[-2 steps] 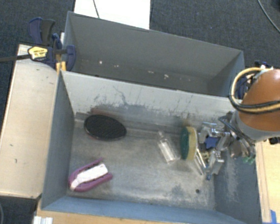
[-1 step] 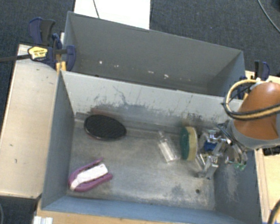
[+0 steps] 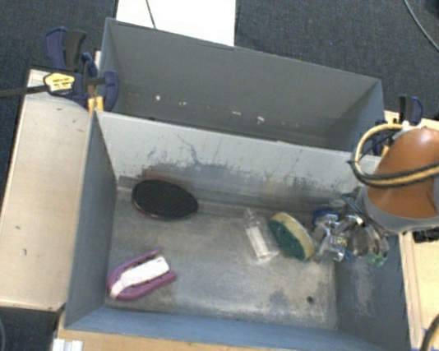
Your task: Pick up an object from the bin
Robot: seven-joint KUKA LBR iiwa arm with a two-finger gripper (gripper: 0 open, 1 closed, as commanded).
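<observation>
My gripper (image 3: pixel 330 239) hangs low at the right side of the bin, its metal fingers just right of a green and yellow sponge-like disc (image 3: pixel 291 236) on the floor. I cannot make out how the fingers stand. A small clear plastic piece (image 3: pixel 258 241) lies just left of the disc.
A black oval pad (image 3: pixel 164 200) lies at the back left of the bin floor. A purple and white brush-like thing (image 3: pixel 140 275) lies near the front left corner. The arm with its orange cover and cables comes in over the bin's right wall.
</observation>
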